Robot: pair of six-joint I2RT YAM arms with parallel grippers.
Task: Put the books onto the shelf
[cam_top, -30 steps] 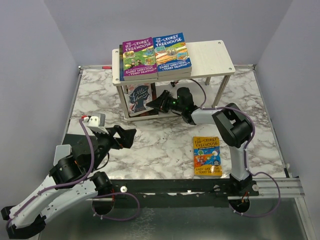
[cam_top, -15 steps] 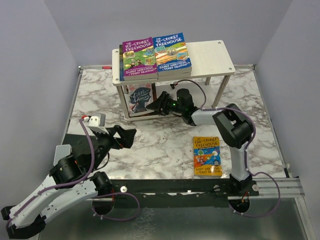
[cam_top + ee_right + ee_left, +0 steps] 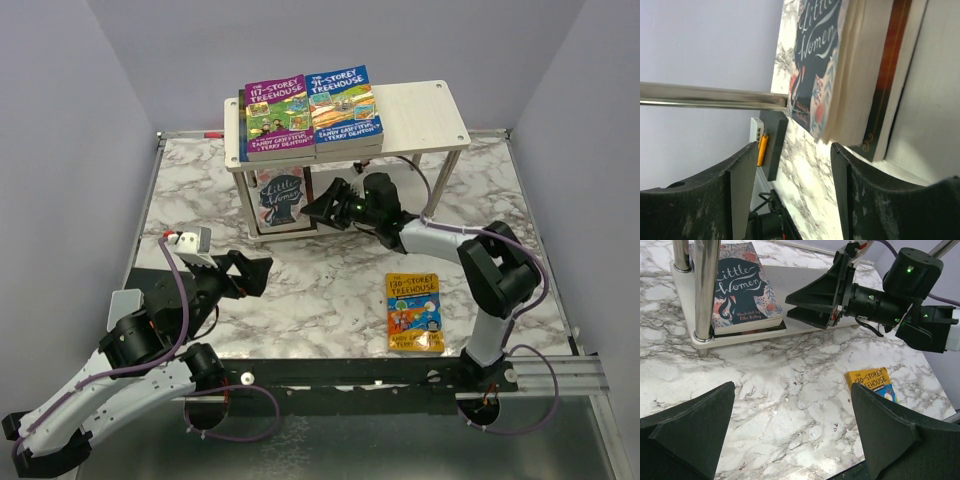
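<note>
Across the marble table (image 3: 330,290), open room lies around the one orange book (image 3: 414,312), which lies flat near the right arm's base, close to the table's front edge. At the far side stands the one white shelf (image 3: 420,110): a purple book (image 3: 276,120) and a blue book (image 3: 343,103) cover the left part of its top, and below, a floral book (image 3: 280,198) lies on a dark book (image 3: 885,85) at the left end, the rest of that tier bare. Just beside the floral book the right claw (image 3: 308,210) hangs released and grasps nothing, while the left claw (image 3: 262,275) gapes wide over the near-left table.
</note>
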